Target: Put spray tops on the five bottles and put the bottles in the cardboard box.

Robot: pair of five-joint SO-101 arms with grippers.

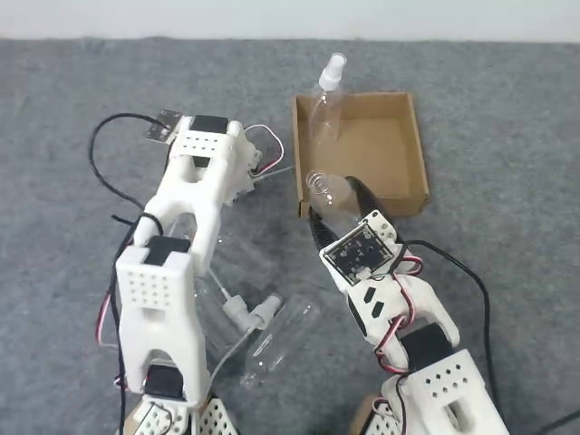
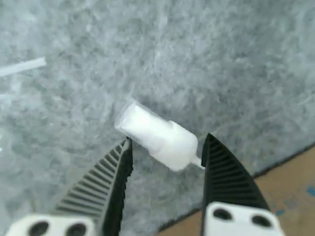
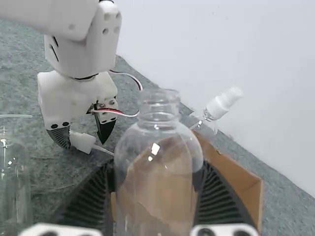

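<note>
Grey felt covers the tabletop, and a plain white wall runs along its far edge. The cardboard box sits toward that far edge.

By my reading the job is early on. One capped bottle lies tilted in the box, its white sprayer poking out over the box's far wall, so that one looks finished. The right tool is clamped on an open bottle, held upright with a bare neck, just at the box's near corner on the side facing the other arm. The left tool is open around a spray top, which lies on the felt beside the box. Fitting that top to the open neck looks like the step in hand.

Near the tabletop's near edge, between the two arms, lie spare bottles, clear and hard to count. Small white tops lie loose between them. Those bottles are not yet boxed.
</note>
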